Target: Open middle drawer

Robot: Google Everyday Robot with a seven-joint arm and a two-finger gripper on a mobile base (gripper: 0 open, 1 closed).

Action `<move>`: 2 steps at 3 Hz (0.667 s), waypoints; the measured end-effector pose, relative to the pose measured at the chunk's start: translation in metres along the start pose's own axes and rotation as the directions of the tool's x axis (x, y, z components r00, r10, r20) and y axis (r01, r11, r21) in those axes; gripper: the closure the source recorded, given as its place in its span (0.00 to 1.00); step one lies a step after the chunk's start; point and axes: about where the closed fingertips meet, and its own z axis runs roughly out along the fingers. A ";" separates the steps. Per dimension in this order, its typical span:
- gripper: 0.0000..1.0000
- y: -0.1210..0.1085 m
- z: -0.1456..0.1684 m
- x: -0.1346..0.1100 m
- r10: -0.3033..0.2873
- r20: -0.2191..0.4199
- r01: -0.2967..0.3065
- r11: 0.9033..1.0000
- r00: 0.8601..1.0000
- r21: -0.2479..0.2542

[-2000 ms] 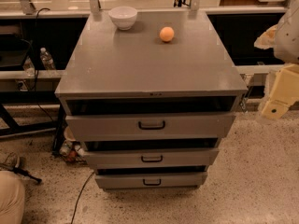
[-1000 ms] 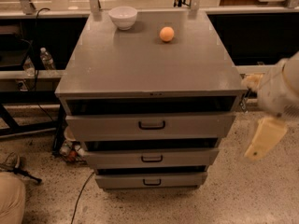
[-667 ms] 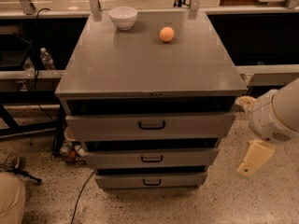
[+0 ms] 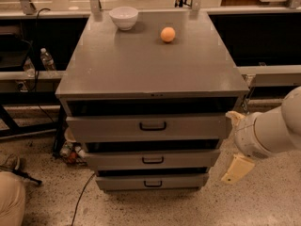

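Grey metal table with three stacked drawers in its front, seen from above and in front. Middle drawer sits between the top drawer, which has the taller front, and the narrower bottom drawer. It looks pushed in, with a dark gap above its front. Its black loop handle is centred on the front and nothing is touching it.

Hand is at the right of the table, off the front right corner. It is at about the height of the middle drawer but well apart from the handle. The hand is open: a beige part hanging below the white wrist and a small beige tip above it show. It holds nothing that can be seen.

Judgement: this is the approach step and the pull has not begun. The hand probably sits off to the side so it can swing in front of the drawers and meet the handle head-on. It needs to move left to the handle and hook or pinch the loop. Risk: catching the top or bottom handle instead, since all three line up vertically.

White bowl and orange sit apart at the back of the table top. A pull that jolts the table could roll the orange.
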 end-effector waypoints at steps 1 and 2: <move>0.00 0.001 0.004 0.003 0.000 0.003 0.000 1.000 1.000 -0.001; 0.00 0.010 0.043 0.028 0.000 0.025 0.000 1.000 1.000 -0.015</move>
